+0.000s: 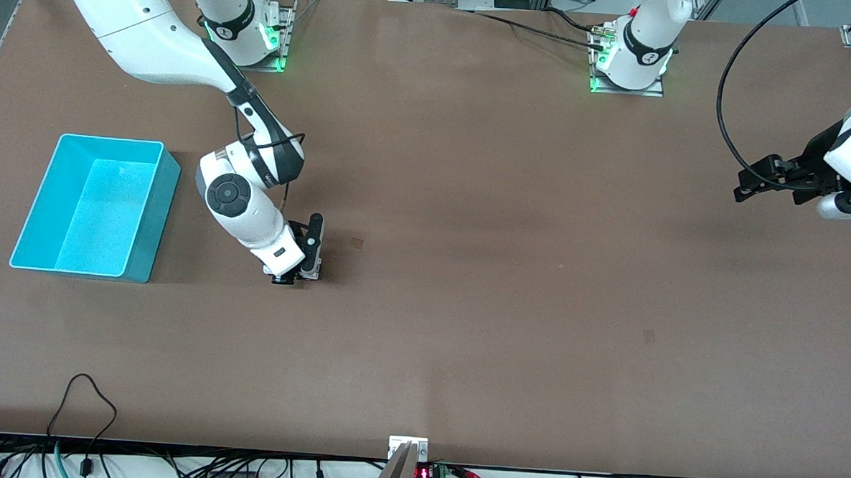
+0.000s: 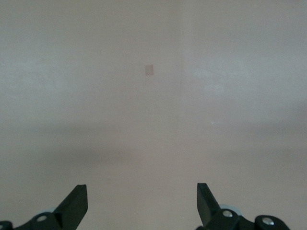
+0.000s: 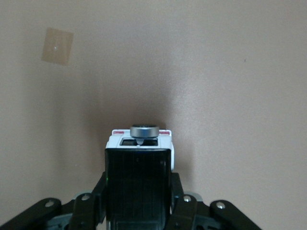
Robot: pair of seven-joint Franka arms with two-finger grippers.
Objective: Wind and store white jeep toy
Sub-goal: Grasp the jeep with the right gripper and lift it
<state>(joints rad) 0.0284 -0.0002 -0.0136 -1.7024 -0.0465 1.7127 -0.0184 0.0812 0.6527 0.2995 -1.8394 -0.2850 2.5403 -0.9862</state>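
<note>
Table edge: along the bottom of the front frame, black cables trailed below the brown matte table (image 1: 466, 305).
Right gripper: the right arm's black two-finger gripper (image 1: 291, 276) was low at the table in the left-centre of the front frame, its fingers clamped on the toy's sides.
Toy: the small boxy white jeep toy with a black rectangular roof (image 3: 139, 172) filled the lower centre of the right wrist frame, pinched between the black fingers (image 3: 180, 201); a round grey spare wheel stood at its end. In the front frame the gripper covered nearly all of it.
Bin: the open turquoise plastic rectangular bin (image 1: 35, 211) sat at the middle left of the front frame, near the gripper toward the right arm's end of the table, and apart from it.
Patch: a small tan square mark (image 3: 57, 46) lay on the table in the upper left of the right wrist frame.
Left gripper: the left arm's black gripper (image 2: 142, 203) waited at the right edge of the front frame, raised over bare table, fingers spread wide with nothing between them.
</note>
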